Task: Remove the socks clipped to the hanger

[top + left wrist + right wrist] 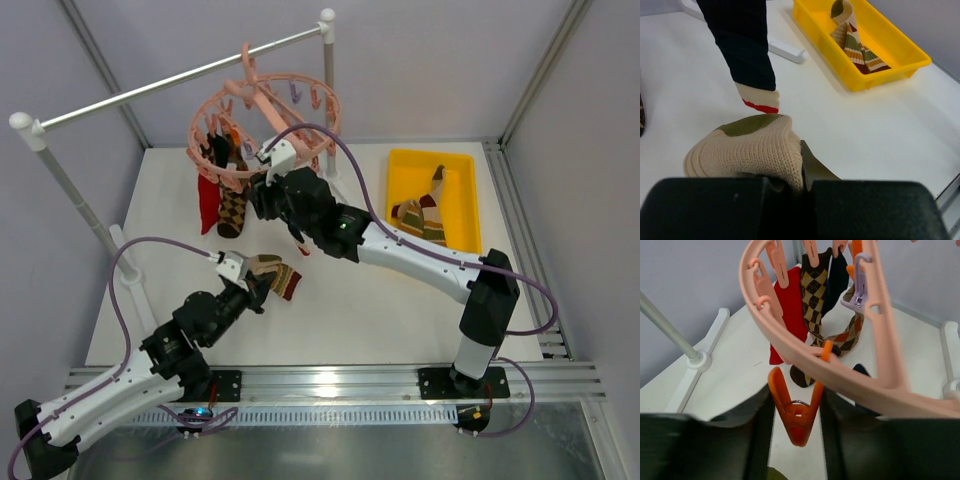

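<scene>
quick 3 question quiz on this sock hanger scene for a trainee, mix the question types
1. True or false: the left gripper is shut on a tan knit sock.
2. Multiple choice: what sits between the fingers of the right gripper? A) a red sock B) an orange clip C) the grey rail
3. Fill in the blank: the striped sock that is off the hanger lies in the ___ tray.

Key: 1 true; 2 B; 3 yellow
</scene>
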You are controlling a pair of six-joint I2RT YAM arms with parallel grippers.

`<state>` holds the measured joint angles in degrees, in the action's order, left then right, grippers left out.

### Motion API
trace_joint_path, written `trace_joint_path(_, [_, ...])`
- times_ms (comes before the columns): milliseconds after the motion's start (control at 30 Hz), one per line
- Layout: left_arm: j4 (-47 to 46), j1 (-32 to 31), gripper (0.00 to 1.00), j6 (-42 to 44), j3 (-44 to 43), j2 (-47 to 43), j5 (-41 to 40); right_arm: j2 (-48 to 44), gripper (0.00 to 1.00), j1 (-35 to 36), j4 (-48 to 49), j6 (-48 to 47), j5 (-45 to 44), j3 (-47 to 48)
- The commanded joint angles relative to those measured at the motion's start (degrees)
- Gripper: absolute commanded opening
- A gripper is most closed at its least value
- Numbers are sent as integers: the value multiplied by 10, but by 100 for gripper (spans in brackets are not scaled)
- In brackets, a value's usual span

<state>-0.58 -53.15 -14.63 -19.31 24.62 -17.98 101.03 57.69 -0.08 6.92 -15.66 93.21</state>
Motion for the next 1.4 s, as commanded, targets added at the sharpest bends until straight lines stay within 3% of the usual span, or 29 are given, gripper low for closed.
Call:
trace_joint_path(0, [-21, -2, 0, -2, 0, 3, -13, -28, 49, 1, 38, -2, -5, -13])
trace_joint_path(33, [-20, -2, 0, -3, 0, 6, -21, -36, 58, 2, 37, -4, 5, -23])
trace_joint_path(100, [-14, -2, 0, -7, -2, 11, -47, -47, 64, 2, 37, -4, 8, -45])
trace_joint_path(300, [-7, -2, 0, -13, -7, 36, -69, -114, 71, 4, 62, 2, -2, -136])
trace_joint_path(567, [-17, 9, 0, -17, -5, 40, -56, -255, 80, 4, 154, -16, 5, -333])
trace_joint_path(633, [-22, 29, 0, -28, -6, 41, -39, -290, 80, 4, 181, -29, 12, -385])
trace_joint_path(833, [-54, 125, 0, -108, -26, 91, 124, -334, 81, 4, 235, -47, 74, -488])
trace_joint_path(1000, [-79, 151, 0, -183, -69, 141, 239, -338, 81, 4, 266, -50, 124, -520])
trace_joint_path(1367, [-55, 150, 0, -240, -120, 171, 245, -281, 81, 23, 315, -47, 173, -527])
